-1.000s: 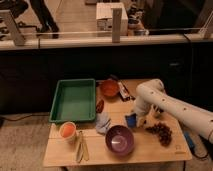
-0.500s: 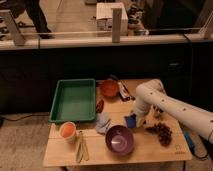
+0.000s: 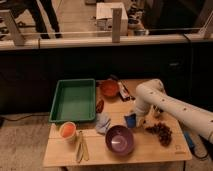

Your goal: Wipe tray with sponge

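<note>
A green rectangular tray (image 3: 74,100) lies on the left part of the wooden table (image 3: 150,150). A small blue sponge (image 3: 129,120) sits on the table right of centre. My gripper (image 3: 135,119), at the end of the white arm (image 3: 160,100), is down at the sponge, right over it and partly hiding it. The tray holds nothing that I can see.
A pale blue cloth (image 3: 103,122) lies beside the tray's front right corner. A purple bowl (image 3: 120,139) stands in front of it, with an orange cup (image 3: 67,131) and yellow utensils (image 3: 81,146) at the front left. A red bowl (image 3: 109,89) is at the back, and dark grapes (image 3: 160,132) at the right.
</note>
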Robot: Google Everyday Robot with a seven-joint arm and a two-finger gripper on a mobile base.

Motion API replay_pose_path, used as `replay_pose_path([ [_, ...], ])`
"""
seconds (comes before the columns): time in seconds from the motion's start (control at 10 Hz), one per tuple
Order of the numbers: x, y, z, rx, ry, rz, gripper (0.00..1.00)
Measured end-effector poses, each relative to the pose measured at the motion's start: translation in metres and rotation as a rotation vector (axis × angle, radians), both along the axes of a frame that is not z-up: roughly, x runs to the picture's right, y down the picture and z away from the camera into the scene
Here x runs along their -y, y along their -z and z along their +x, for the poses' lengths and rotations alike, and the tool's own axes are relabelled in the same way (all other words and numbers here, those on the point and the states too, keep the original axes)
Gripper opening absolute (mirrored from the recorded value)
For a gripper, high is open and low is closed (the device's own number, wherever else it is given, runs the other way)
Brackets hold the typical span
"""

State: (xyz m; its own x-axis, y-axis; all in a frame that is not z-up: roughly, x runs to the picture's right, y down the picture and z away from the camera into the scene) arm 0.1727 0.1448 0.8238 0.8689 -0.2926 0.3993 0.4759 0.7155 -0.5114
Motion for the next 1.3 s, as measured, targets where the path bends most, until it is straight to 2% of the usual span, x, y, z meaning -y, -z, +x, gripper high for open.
replay_pose_path([
  [0.1,0.013,0.002,-0.007,0.016,0.016,0.012,0.00],
  [0.4,0.037,0.010,-0.026,0.071,0.079,0.045,0.00],
  [0.6,0.055,0.018,-0.050,0.127,0.147,0.071,0.00],
  [1.1,0.093,0.023,-0.096,0.232,0.281,0.101,0.00],
  [1.3,0.102,0.024,-0.119,0.270,0.332,0.102,0.00],
])
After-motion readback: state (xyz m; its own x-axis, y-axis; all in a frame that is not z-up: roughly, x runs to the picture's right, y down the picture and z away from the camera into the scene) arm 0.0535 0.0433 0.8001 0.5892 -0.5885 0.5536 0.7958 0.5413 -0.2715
